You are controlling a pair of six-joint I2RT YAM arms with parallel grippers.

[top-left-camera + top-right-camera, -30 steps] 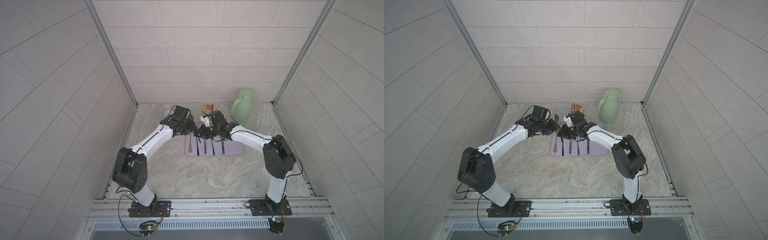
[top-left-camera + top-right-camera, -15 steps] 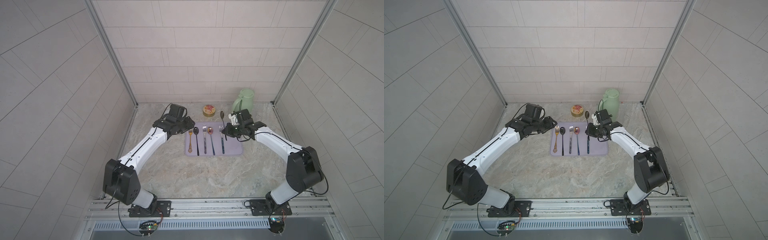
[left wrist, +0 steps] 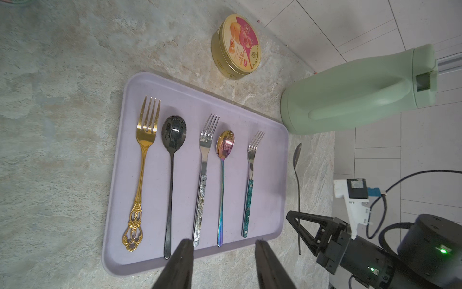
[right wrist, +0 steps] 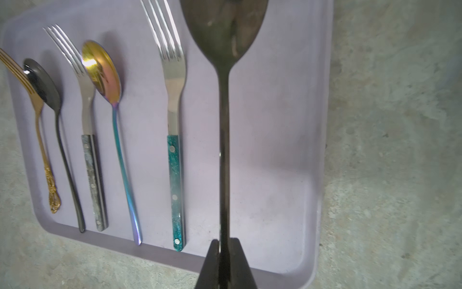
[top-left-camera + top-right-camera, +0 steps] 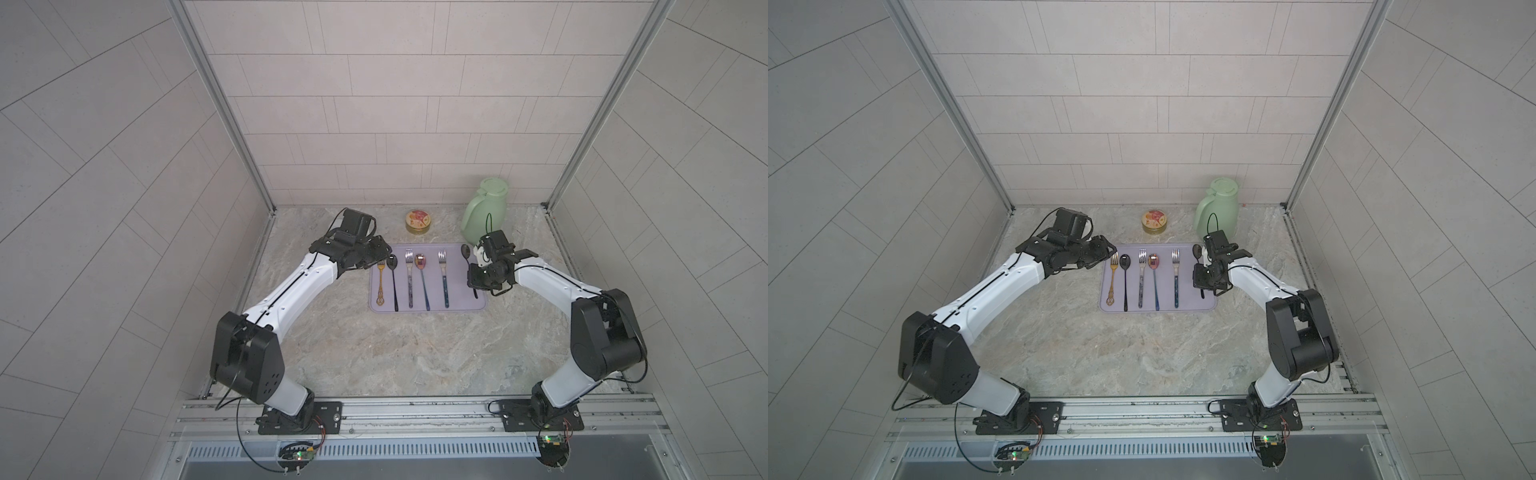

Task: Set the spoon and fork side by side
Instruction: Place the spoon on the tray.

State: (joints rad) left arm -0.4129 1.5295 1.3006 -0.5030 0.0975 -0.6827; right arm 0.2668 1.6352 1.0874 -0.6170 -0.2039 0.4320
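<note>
**Right wrist view: last spoon in hand over the open strip**

Right wrist camera shows my right hand (image 4: 225,244) clamped partway along the handle of a long dark metal spoon (image 4: 224,125), bowl pointing to 12 o'clock. The spoon hangs clear of the lilac rectangular plastic tray (image 4: 275,150). Its shadow falls on the bare strip at the tray's 3 o'clock side, just beside the silver fork with the teal handle (image 4: 175,175).

Toward 9 o'clock the tray already carries two pairs: an ornate gold fork (image 3: 143,160) with a glossy black spoon (image 3: 173,131), then a grey-handled steel fork (image 3: 202,197) with an iridescent spoon (image 3: 225,143). My left hand (image 3: 223,246) has its jaws apart and holds nothing, off the tray's 10 o'clock corner.

I judge this to be the placing step for the last pair. Next I need to lower the spoon flat onto that strip, parallel to the teal fork, near it but not across it and inside the rim, then part the jaws. Held partway along its handle, it may swing or roll on release.
</note>
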